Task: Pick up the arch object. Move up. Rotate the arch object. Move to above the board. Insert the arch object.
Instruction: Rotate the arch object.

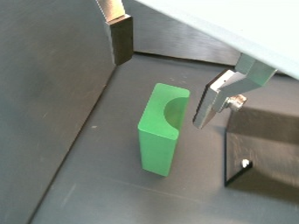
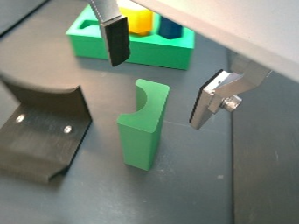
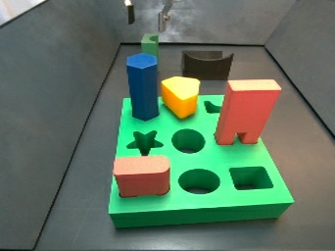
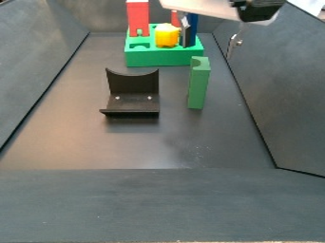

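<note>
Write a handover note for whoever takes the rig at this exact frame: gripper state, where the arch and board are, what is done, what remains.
Gripper: open, empty, hovering above the arch object, fingers either side of it, not touching.
Arch object: green, standing upright on the floor beside the fixture, its notch facing sideways.
Board: green, farther along the floor, already holding blue, yellow and red blocks.
Done: approach only.
Left: descend, grasp, lift, rotate, carry over the board, insert.

In a side view the gripper (image 3: 147, 14) is cut off by the edge, and the arch object (image 3: 151, 42) shows only as a small sliver behind the blue block (image 3: 141, 83).
</note>
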Controlling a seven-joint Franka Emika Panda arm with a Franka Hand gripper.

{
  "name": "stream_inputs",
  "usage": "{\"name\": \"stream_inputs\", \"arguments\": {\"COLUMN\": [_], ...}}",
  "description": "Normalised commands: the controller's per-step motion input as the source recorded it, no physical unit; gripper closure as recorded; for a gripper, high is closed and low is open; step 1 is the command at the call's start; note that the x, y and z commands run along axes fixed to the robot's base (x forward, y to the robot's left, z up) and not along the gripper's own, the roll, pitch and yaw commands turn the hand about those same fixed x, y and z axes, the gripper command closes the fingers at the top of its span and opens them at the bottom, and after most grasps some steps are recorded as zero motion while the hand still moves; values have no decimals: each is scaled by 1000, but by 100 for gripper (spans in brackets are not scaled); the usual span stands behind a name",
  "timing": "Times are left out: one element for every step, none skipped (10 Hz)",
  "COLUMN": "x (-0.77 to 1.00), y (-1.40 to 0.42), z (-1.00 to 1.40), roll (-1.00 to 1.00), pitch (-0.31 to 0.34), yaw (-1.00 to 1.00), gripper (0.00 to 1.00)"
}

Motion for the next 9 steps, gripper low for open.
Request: {"name": "stream_inputs", "arguments": {"x": [35, 35, 35, 35, 35, 35, 35, 35, 35], "y": [29, 28, 28, 28, 27, 27, 27, 27, 27], "z": [-33, -31, -31, -31, -31, -31, -31, -31, -31], "roll": [7, 7, 8, 8, 9, 10, 11, 12, 15], "pitch": [-2, -2, -3, -3, -3, -4, -4, -5, -6], "yaw": [-1000, -1000, -1000, -1000, -1000, -1000, -1000, -1000, -1000], "gripper": [0, 0, 0, 0, 0, 0, 0, 0, 0]}}
